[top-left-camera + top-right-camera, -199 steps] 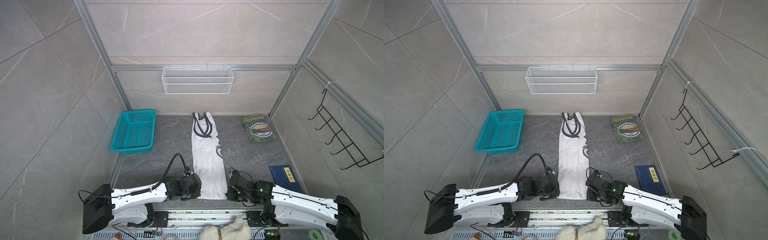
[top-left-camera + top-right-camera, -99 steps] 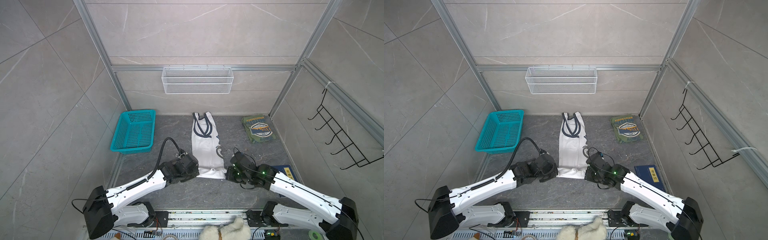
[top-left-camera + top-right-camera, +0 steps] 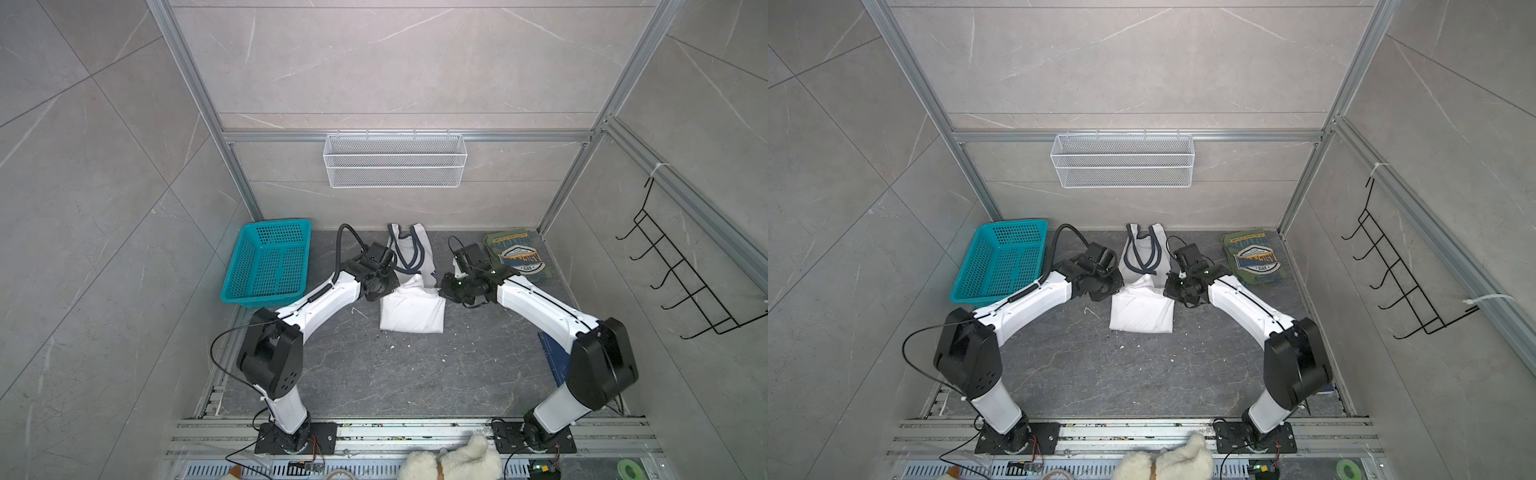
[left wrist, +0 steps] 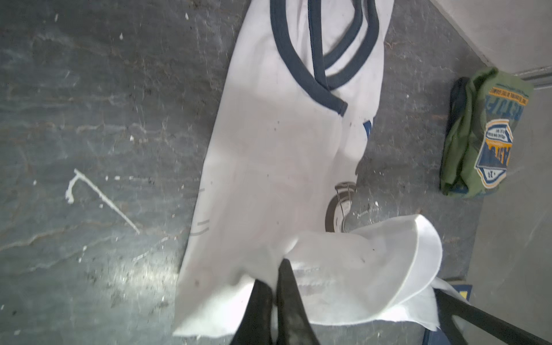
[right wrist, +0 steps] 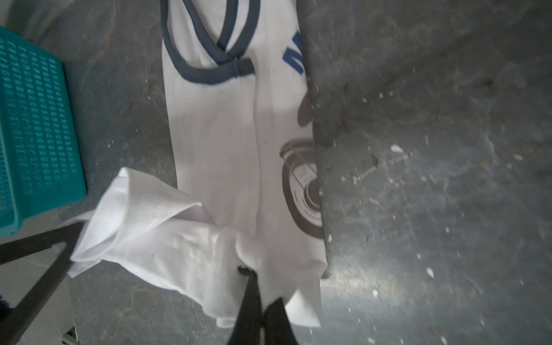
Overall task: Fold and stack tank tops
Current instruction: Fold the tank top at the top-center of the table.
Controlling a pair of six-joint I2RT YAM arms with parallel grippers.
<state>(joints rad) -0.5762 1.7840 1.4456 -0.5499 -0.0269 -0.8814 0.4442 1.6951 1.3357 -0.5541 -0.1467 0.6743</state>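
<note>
The white tank top (image 3: 412, 309) lies along the middle of the mat, its navy-trimmed straps (image 3: 409, 249) toward the back wall. Its hem end is lifted and doubled back over the body. My left gripper (image 4: 276, 276) is shut on one hem corner, my right gripper (image 5: 257, 279) on the other. In both top views the two grippers (image 3: 390, 286) (image 3: 443, 289) hold the hem on either side of the shirt's middle (image 3: 1142, 309). The olive green tank top (image 3: 517, 257) lies folded at the back right, badge print up, also in the left wrist view (image 4: 484, 134).
A teal basket (image 3: 270, 262) sits at the back left. A white wire basket (image 3: 395, 160) hangs on the back wall and a black hook rack (image 3: 681, 282) on the right wall. A blue board (image 3: 549, 353) lies under my right arm. A plush toy (image 3: 453, 461) is by the front rail.
Both grippers moved from the front edge toward the back wall with the white top's hem, folding its lower half over the rest. The arms now reach out much farther.
</note>
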